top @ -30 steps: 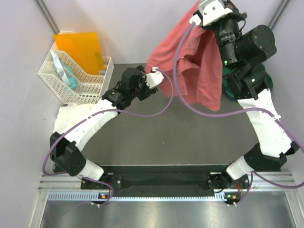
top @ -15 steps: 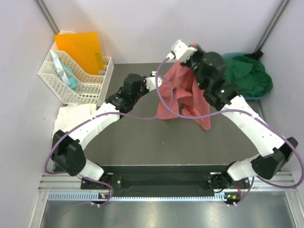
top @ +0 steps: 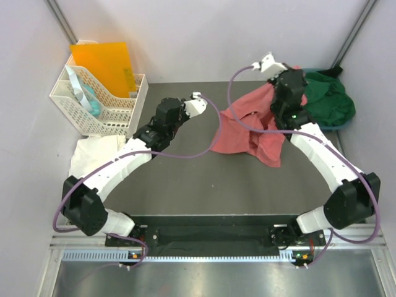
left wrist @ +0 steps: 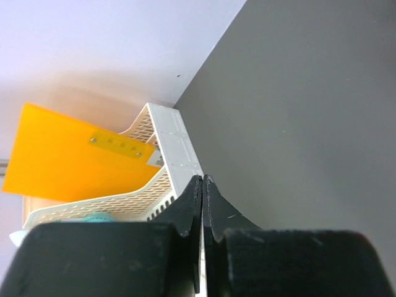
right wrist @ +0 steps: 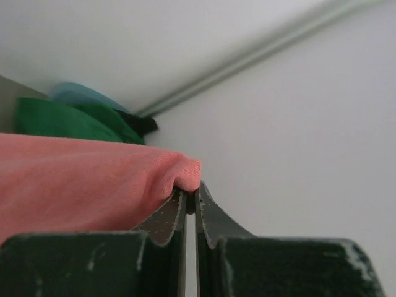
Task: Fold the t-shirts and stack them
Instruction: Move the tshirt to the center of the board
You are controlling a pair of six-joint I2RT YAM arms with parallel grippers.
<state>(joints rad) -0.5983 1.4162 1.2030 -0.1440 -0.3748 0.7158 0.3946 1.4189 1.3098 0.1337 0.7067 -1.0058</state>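
The limp, light salmon-pink t-shirt point(top: 247, 127) hangs pinched in the closed right tool point(right wrist: 191, 199); the left tool point(left wrist: 203, 185) is closed on nothing. Best gripped at a hem corner.

A dark table point(top: 185, 179) bears a crumpled pink t-shirt point(top: 238, 141).
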